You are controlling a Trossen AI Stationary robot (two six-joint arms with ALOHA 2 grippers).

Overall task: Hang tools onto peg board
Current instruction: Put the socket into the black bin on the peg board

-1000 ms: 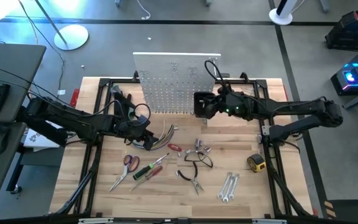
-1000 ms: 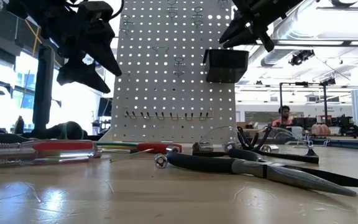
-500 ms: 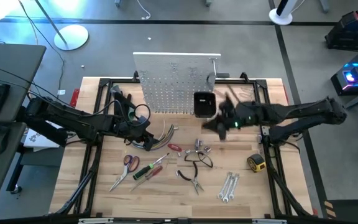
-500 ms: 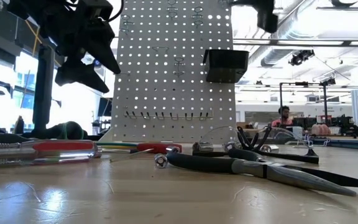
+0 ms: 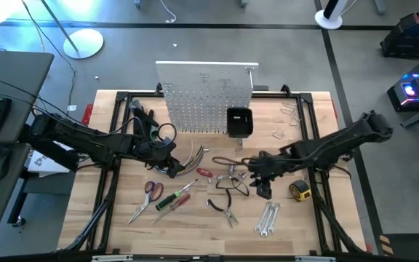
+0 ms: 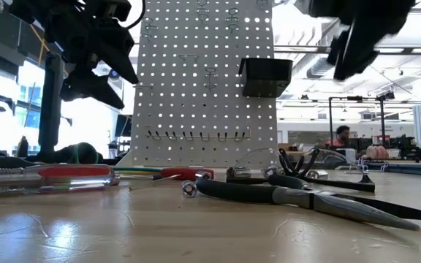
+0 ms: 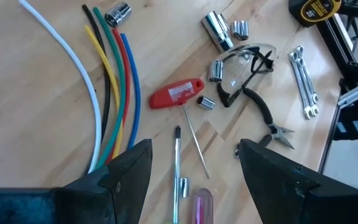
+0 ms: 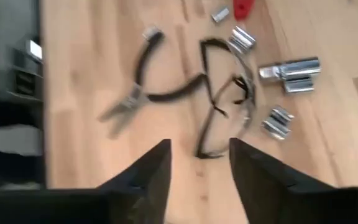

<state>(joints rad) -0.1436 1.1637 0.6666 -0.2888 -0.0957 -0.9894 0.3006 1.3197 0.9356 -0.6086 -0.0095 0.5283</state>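
The right gripper (image 5: pixel 260 182) hangs empty, fingers apart, over bare wood between the glasses (image 5: pixel 231 187) and the tape measure (image 5: pixel 300 191); the left gripper (image 5: pixel 172 166), spread, holds nothing beside the cables (image 5: pixel 193 159).

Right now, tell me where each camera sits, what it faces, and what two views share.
High view: overhead, looking straight down at the table; both arms show.
Low view: table height, facing the peg board; left gripper hangs left of it.
Left wrist view: looks down past its open fingers at the red-handled screwdriver.
Right wrist view: above the safety glasses, parted fingers below.
Shared: both wrist views show the black-handled pliers.
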